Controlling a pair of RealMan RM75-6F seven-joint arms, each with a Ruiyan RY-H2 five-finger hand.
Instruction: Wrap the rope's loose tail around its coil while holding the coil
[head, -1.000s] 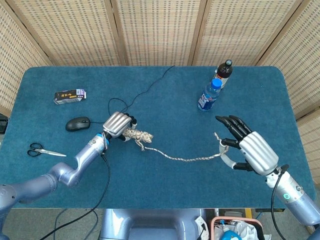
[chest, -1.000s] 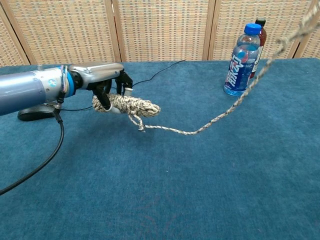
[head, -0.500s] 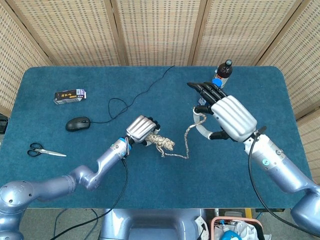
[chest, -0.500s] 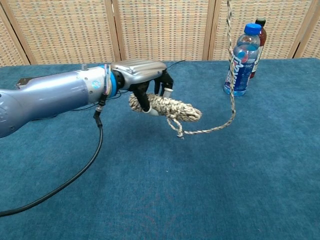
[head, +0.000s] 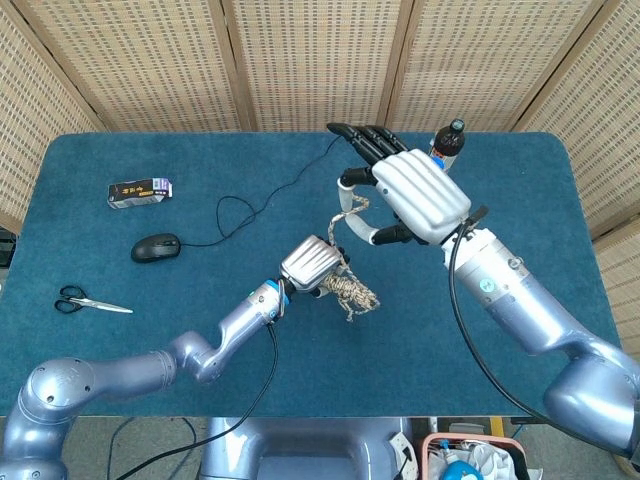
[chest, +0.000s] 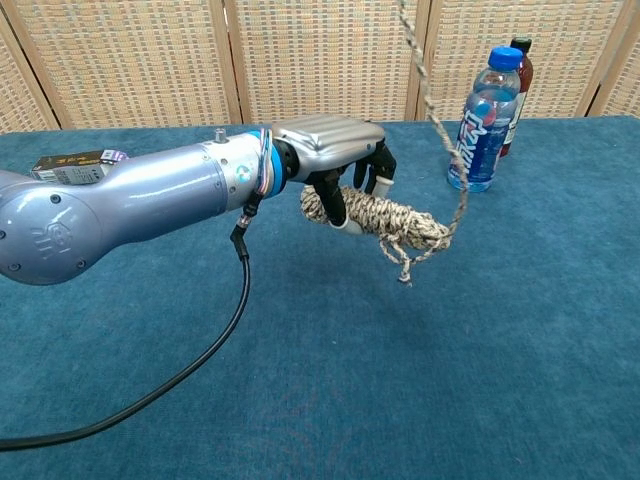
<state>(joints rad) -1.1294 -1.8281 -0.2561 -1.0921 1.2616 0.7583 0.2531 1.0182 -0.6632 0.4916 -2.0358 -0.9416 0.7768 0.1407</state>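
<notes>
A speckled rope coil (chest: 385, 219) hangs above the blue table, gripped at its near end by my left hand (chest: 330, 140); in the head view the rope coil (head: 352, 291) pokes out right of the left hand (head: 312, 263). The loose tail (chest: 432, 110) rises steeply from the coil's far end and leaves the top of the chest view. My right hand (head: 405, 195) pinches the tail (head: 350, 213) between thumb and a finger, above and right of the coil, with its other fingers stretched out. The right hand is outside the chest view.
Two bottles (head: 445, 145) stand at the back right, behind my right hand. A black cable (head: 262, 195) runs across the table (head: 100, 250) to a mouse (head: 155, 246) at left. A small box (head: 140, 191) and scissors (head: 80, 301) lie further left.
My left hand has carried the coil right above the table. My right hand has swung the tail from the right side up and leftward over the coil, so the tail now rises steeply.
</notes>
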